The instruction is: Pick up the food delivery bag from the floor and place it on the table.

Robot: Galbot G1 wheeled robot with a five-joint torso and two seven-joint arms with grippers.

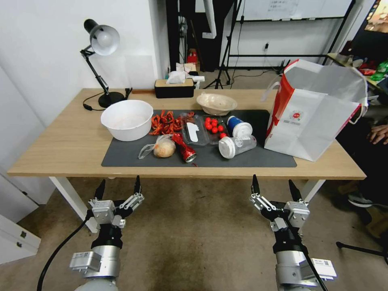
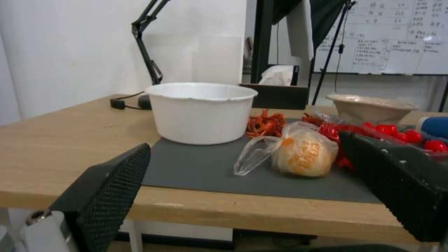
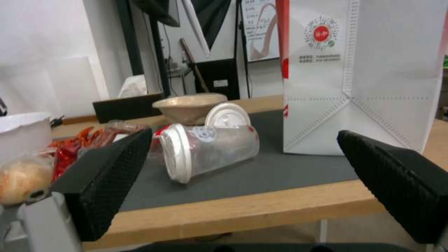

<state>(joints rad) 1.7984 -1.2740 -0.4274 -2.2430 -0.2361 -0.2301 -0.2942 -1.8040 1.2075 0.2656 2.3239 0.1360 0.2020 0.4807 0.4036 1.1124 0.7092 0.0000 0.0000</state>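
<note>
The red-and-white food delivery bag (image 1: 313, 111) stands upright at the right end of the light-wood table (image 1: 60, 149), partly on the dark grey mat (image 1: 242, 157); its white side with the round red logo faces me (image 3: 359, 73). Both arms hang low in front of the table's near edge, over the brownish floor (image 1: 194, 234). My left gripper (image 1: 118, 187) is open and empty, facing the mat in the left wrist view (image 2: 247, 189). My right gripper (image 1: 273, 188) is open and empty too, well short of the bag (image 3: 243, 182).
On the mat lie a white bowl (image 1: 127, 119), red crayfish shells (image 1: 165, 122), a bagged bun (image 1: 163, 147), a crushed can (image 1: 184, 148), a clear tray of cherry tomatoes (image 1: 204, 129) and two tipped cups (image 1: 237, 144). A desk lamp (image 1: 102, 60), tissue box (image 1: 174, 87) and beige bowl (image 1: 216, 103) stand behind.
</note>
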